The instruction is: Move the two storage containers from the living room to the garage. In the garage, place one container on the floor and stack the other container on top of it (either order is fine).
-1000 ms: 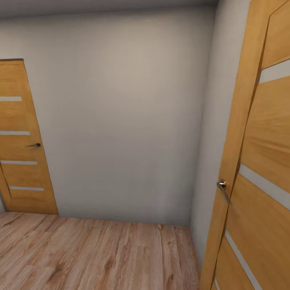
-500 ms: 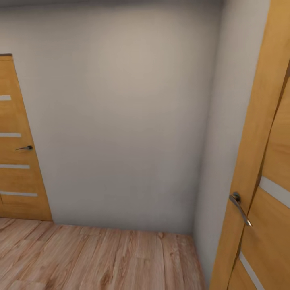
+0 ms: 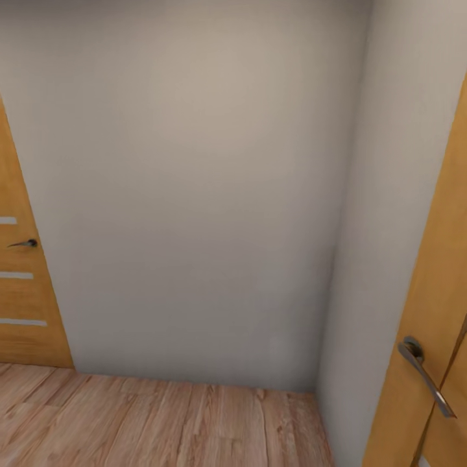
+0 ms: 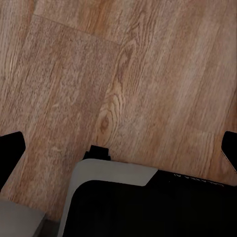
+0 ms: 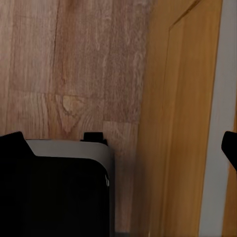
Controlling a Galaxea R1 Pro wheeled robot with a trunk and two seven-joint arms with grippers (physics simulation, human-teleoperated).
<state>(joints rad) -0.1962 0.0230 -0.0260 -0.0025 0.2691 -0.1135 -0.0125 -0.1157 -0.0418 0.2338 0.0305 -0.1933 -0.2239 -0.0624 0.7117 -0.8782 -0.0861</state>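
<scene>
Looking down from the left wrist, the left jaws stand spread wide: their black tips (image 4: 10, 153) sit at opposite edges of the picture, both cut off, with bare plank floor (image 4: 98, 74) between them. A grey and black part of the robot (image 4: 113, 197) lies under the wrist, and its shape is hard to make out. The right jaws are spread just as wide, one dark tip (image 5: 11, 144) above the same grey and black body (image 5: 59, 187) and the other a sliver at the far edge. Between them are the floor (image 5: 74, 59) and the foot of a wooden door (image 5: 182, 123) that stands just beside the robot. A pale strip (image 5: 217, 98) runs along that door; whether it is wall or frame cannot be told.

The head view shows this right door (image 3: 434, 337) cut off by the picture's edge, with a grey metal lever handle (image 3: 425, 373) that the wrist view does not show. A side wall (image 3: 389, 194) runs from the door to a corner with the plain grey-white back wall (image 3: 194, 194). At the far left stands a second door (image 3: 26, 292), mostly out of frame, with pale cross strips and a small dark handle (image 3: 23, 244). Light wood planks run up to both walls.

Where the containers are cannot be told.
</scene>
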